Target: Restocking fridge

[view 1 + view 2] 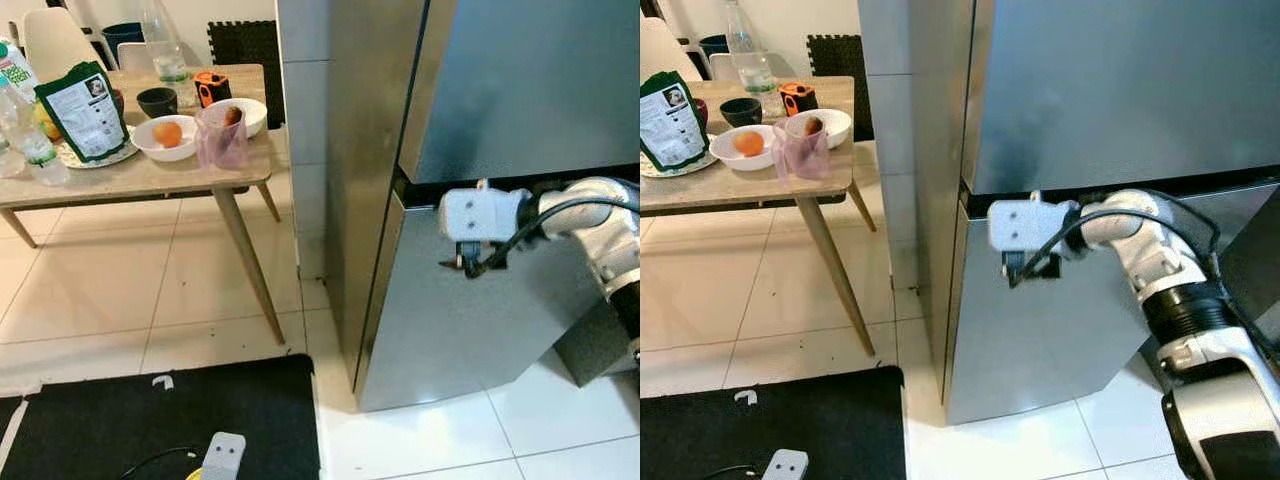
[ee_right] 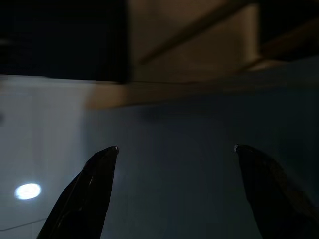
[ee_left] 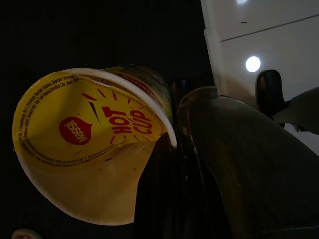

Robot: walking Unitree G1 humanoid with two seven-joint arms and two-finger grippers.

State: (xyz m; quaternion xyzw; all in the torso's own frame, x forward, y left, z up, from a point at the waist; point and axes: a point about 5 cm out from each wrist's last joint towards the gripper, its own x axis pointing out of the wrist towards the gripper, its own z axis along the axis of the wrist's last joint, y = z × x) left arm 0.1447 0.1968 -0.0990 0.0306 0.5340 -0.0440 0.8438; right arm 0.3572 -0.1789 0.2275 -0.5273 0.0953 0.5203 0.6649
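Fridge [image 1: 480,150]: steel-grey, doors shut

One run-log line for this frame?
phase: reaching fridge door seam | right gripper: open, at fridge front | left gripper: holding noodle cup | fridge: closed

1. Wooden table [image 1: 150,175] on a pale tiled floor [image 1: 120,290].
2. White bowl [image 1: 165,140] holding an orange fruit [image 1: 167,133].
3. Translucent pink cup [image 1: 222,138] in front of a second white bowl [image 1: 250,112].
4. Dark small bowl [image 1: 157,101]; green-and-white bag [image 1: 85,110]; clear bottle [image 1: 165,50].
5. Black mat [image 1: 150,420] on the floor.
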